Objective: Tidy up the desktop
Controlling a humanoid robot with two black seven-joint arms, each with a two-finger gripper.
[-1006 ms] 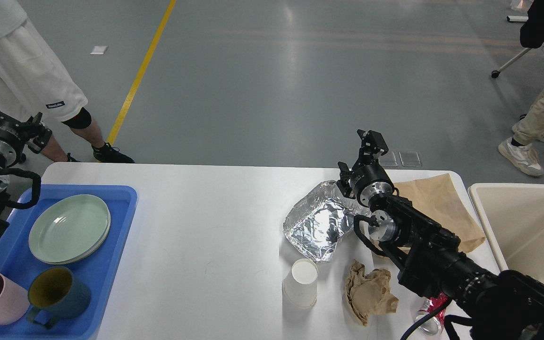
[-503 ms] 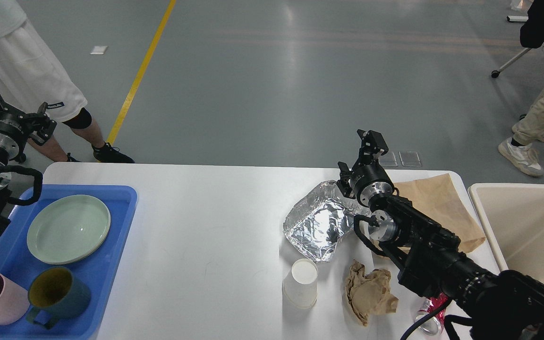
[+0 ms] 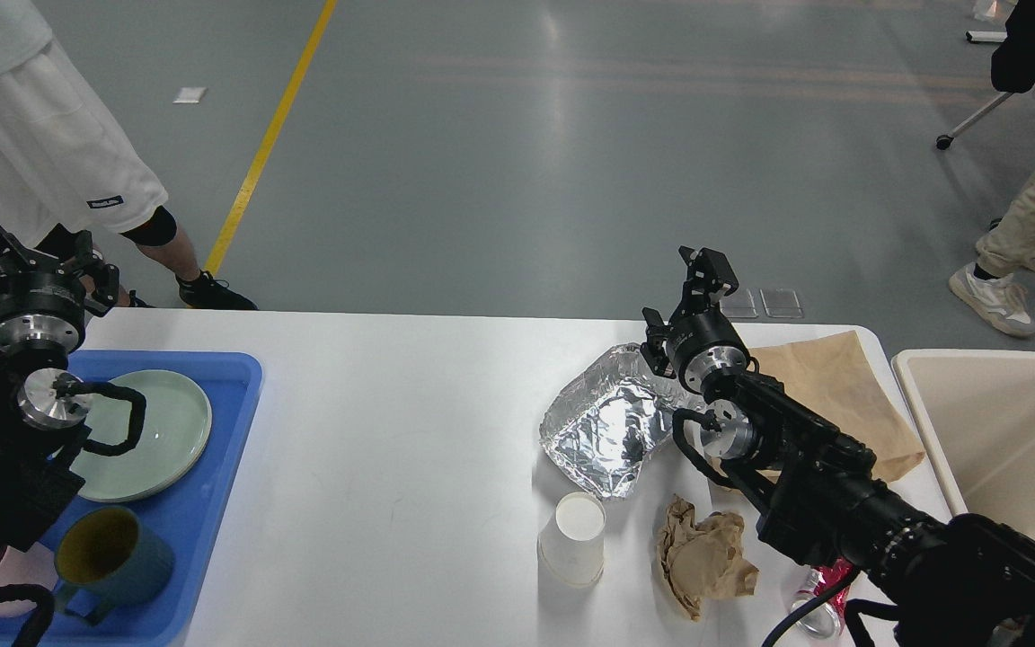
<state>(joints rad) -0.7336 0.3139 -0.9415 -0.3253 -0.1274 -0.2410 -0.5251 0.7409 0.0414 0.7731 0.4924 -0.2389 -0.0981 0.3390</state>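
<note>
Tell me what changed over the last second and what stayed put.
The left arm swung in from the left edge over the blue tray, its left gripper now beyond the table's far edge, covering part of the green plate and the pink mug. Nothing was grabbed or released. The right gripper, foil tray, paper cup and crumpled paper stayed put.

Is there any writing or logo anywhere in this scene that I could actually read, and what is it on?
Dark patch on the bystander's white shorts: it carries small white lettering, too blurred to read.
Crushed red and silver can at the desktop's near edge: it may be printed, but it is mostly hidden behind the right arm and nothing can be read.
Paper cup, foil tray, brown paper bag, blue tray: no text visible.
</note>
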